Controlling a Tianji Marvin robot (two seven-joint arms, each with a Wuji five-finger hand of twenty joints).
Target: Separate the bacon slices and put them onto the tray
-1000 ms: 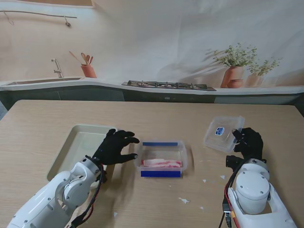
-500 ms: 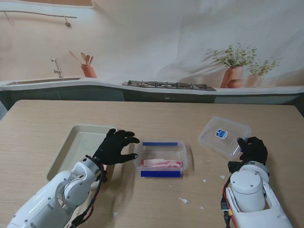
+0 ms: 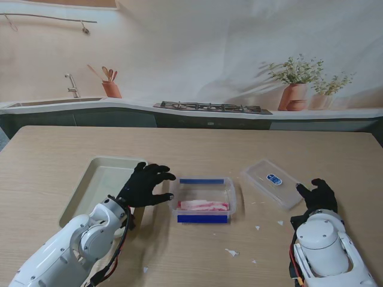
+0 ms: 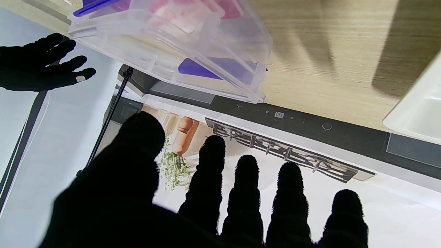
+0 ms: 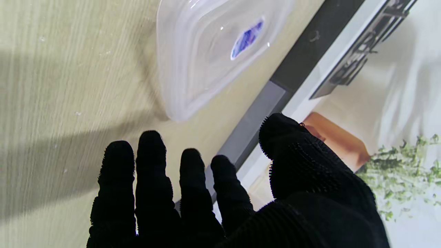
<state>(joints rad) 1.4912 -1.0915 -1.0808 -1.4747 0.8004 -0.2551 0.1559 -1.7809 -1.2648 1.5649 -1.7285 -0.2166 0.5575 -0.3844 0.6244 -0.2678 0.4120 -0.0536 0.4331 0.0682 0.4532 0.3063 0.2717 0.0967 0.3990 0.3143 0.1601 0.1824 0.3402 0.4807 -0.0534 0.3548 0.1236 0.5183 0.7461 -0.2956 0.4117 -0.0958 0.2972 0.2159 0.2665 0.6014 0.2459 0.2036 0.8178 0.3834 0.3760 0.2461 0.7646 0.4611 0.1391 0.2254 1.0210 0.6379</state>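
Note:
A clear plastic container (image 3: 203, 200) with blue clasps sits mid-table, with pink bacon slices (image 3: 203, 205) inside; the left wrist view shows the container (image 4: 179, 44) close up. My left hand (image 3: 143, 185) is open right beside the container's left wall, fingers spread, holding nothing. Farther left lies the pale tray (image 3: 99, 179). The clear lid (image 3: 271, 182) with a blue label is still tilted, coming down to the table to the container's right, and shows as the lid (image 5: 213, 48) in the right wrist view. My right hand (image 3: 317, 196) is open just right of the lid, apart from it.
Small white scraps (image 3: 232, 252) dot the wooden table nearer to me. A counter with a hob (image 3: 209, 107), a sink and potted plants runs along the back. The tray's corner (image 4: 417, 110) shows in the left wrist view.
The lid went from tilted up in my right hand to free of it, still tilted and not yet flat on the table, shifted left. My right hand let go and drew back toward me. The left hand stayed still.

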